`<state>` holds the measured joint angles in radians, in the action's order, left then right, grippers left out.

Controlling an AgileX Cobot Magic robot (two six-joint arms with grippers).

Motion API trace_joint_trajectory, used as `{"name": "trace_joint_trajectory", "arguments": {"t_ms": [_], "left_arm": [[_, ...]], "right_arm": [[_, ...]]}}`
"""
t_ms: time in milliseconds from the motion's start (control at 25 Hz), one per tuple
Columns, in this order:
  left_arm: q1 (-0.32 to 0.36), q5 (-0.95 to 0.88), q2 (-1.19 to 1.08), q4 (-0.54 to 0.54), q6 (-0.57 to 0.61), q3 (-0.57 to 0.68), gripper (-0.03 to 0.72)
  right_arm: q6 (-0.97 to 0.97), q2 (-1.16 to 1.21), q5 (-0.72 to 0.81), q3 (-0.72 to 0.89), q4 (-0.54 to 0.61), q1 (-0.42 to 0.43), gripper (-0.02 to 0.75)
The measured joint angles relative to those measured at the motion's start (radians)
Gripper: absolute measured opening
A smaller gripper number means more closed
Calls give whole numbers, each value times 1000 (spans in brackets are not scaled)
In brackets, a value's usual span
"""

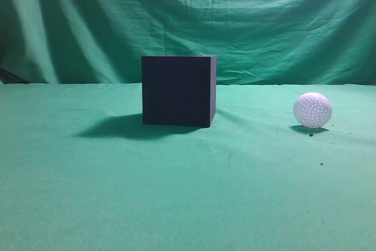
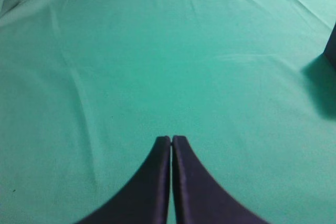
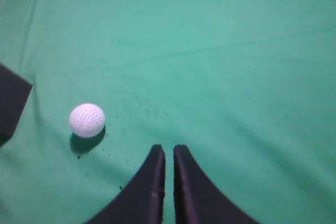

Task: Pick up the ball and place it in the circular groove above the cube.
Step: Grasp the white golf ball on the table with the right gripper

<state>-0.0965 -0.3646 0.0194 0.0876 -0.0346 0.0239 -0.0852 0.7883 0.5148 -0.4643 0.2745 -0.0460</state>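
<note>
The dark navy cube [image 1: 178, 90] stands on the green cloth at the middle of the exterior view. The white dimpled ball [image 1: 312, 110] rests on the cloth to its right. In the right wrist view the ball [image 3: 87, 120] lies up and to the left of my right gripper [image 3: 169, 148], which is shut and empty, with a thin slit between its fingers; the cube's corner [image 3: 11, 103] shows at the left edge. My left gripper [image 2: 171, 139] is shut and empty over bare cloth; the cube's edge [image 2: 331, 45] shows at the far right. Neither gripper appears in the exterior view.
Green cloth [image 1: 188, 192] covers the table and hangs as a backdrop [image 1: 188, 22] behind. Small dark specks [image 1: 321, 163] lie on the cloth near the ball.
</note>
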Motion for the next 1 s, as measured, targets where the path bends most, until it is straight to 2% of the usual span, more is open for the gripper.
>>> {"name": "trace_joint_trajectory", "arguments": {"t_ms": [120, 240, 440, 600, 640, 680, 920, 1000], "left_arm": [[0, 0, 0, 0, 0, 0, 0], [0, 0, 0, 0, 0, 0, 0], [0, 0, 0, 0, 0, 0, 0], [0, 0, 0, 0, 0, 0, 0], [0, 0, 0, 0, 0, 0, 0], [0, 0, 0, 0, 0, 0, 0], [0, 0, 0, 0, 0, 0, 0], [0, 0, 0, 0, 0, 0, 0]], "right_arm": [[-162, 112, 97, -91, 80, -9, 0], [-200, 217, 149, -165, 89, -85, 0], [-177, 392, 172, -264, 9, -274, 0], [-144, 547, 206, -365, -52, -344, 0], [-142, 582, 219, -388, -62, -351, 50], [-142, 623, 233, -415, -71, -353, 50], [-138, 818, 263, -539, -89, -357, 413], [-138, 867, 256, -566, -93, -357, 502]]}}
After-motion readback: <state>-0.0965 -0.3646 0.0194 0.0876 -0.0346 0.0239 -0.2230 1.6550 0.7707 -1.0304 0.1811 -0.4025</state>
